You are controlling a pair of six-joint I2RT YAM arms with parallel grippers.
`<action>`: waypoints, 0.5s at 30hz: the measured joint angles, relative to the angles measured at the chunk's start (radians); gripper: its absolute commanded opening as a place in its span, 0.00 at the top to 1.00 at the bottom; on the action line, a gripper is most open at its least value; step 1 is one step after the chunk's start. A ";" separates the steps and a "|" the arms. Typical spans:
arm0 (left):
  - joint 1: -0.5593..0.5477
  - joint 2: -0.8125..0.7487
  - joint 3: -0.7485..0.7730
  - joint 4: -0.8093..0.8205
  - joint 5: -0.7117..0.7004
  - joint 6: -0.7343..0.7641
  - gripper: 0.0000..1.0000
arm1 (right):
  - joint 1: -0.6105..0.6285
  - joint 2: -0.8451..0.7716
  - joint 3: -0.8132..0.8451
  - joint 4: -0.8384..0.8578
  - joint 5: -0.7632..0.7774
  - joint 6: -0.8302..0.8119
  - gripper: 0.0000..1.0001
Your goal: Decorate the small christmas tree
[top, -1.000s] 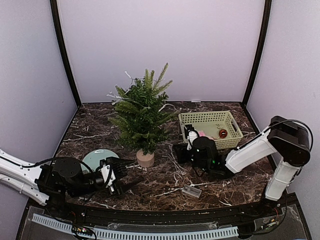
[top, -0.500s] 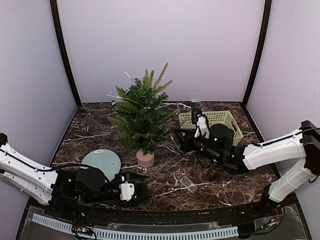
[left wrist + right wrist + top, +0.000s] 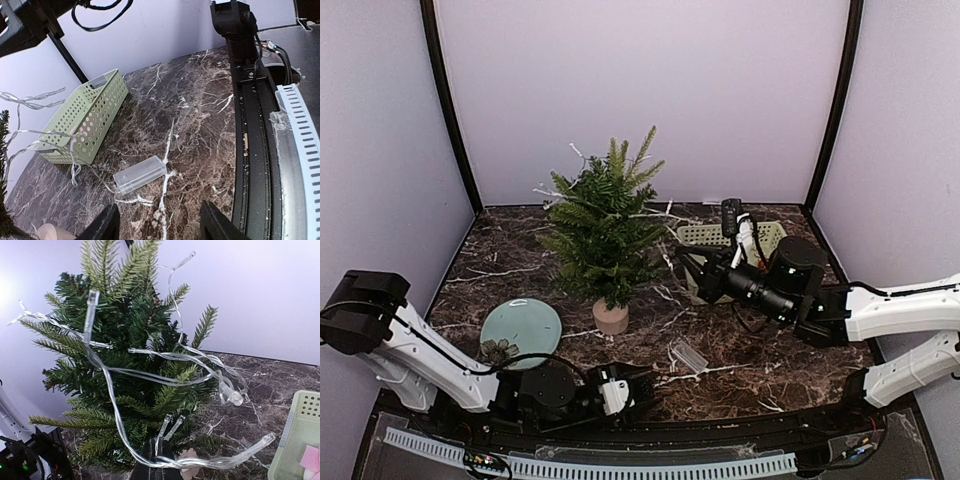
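Small christmas tree (image 3: 603, 235), right tool (image 3: 690, 267) just to its right, clamped on a light string (image 3: 150, 372) draped over its branches, left tool (image 3: 160, 226) open, well in front.

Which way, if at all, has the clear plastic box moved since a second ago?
Yes. The clear plastic box slid up and slightly left in the top view, toward the tree's pot, which stayed put.
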 measured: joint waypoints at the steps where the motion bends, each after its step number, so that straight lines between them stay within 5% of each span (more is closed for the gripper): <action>1: -0.003 0.037 0.001 0.050 -0.024 -0.001 0.45 | 0.001 -0.011 0.000 -0.006 -0.005 -0.007 1.00; 7: -0.006 0.219 0.031 0.327 -0.175 0.001 0.48 | 0.003 -0.044 0.000 -0.042 -0.041 -0.033 1.00; 15: 0.020 0.318 0.114 0.447 -0.264 -0.045 0.48 | 0.010 -0.090 0.000 -0.069 -0.088 -0.037 1.00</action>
